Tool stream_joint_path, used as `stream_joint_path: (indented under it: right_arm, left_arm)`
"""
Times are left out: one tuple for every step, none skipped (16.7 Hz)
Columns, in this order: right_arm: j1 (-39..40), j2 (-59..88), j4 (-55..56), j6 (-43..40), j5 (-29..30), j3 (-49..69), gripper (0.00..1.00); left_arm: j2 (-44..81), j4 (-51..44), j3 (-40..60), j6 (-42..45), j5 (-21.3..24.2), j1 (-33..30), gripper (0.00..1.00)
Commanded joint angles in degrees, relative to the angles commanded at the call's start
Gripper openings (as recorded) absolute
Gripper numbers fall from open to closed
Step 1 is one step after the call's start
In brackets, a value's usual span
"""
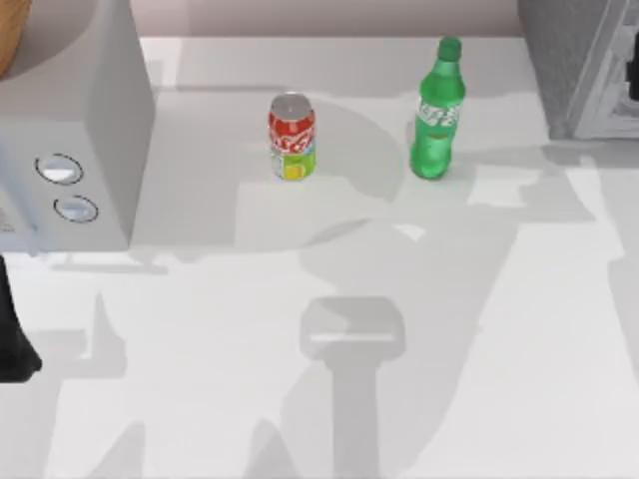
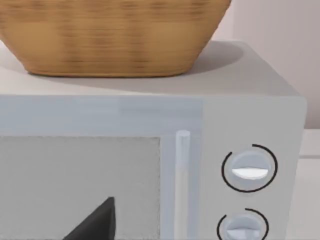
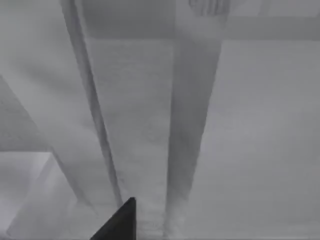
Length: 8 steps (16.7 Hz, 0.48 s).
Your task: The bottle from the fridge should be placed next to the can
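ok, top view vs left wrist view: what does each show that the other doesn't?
Top view alone: the can and the bottle standing upright and apart on the table, bottle toward the right, plus the fridge at the right edge. Left wrist view alone: much of the grey box's pale door panel beyond its handle. Shared: the grey box with two round dials and the wicker basket on top of it.

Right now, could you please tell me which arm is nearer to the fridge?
Right. The right pincer faces the fridge close up; the left arm sits at the far left edge of the table, before the microwave.
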Motion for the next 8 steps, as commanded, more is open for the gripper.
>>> stream_joint_path:
  right_arm:
    - [0.0,2.2,-0.6,0.0,0.0,2.8,1.0]
    - [0.1,4.2,-1.1,0.0,0.1,5.5,1.0]
    - [0.1,6.1,-1.6,0.1,0.1,8.0,1.0]
    - [0.1,7.8,-2.0,0.1,0.1,10.3,1.0]
    - [0.1,9.2,-2.4,0.1,0.2,12.1,1.0]
    - [0.1,10.1,-2.7,0.1,0.2,13.4,1.0]
    - [0.1,10.7,-2.8,0.2,0.2,14.1,1.0]
    - [0.1,10.7,-2.9,0.2,0.2,14.2,1.0]
  left_arm:
    - [0.0,0.0,0.0,0.0,0.0,0.0,1.0]
    - [0.0,0.0,0.0,0.0,0.0,0.0,1.0]
    - [0.0,0.0,0.0,0.0,0.0,0.0,1.0]
    - [0.0,0.0,0.0,0.0,0.0,0.0,1.0]
    - [0.0,0.0,0.0,0.0,0.0,0.0,1.0]
    - [0.0,0.0,0.0,0.0,0.0,0.0,1.0]
    - [0.0,0.0,0.0,0.0,0.0,0.0,1.0]
    - [0.0,0.0,0.0,0.0,0.0,0.0,1.0]
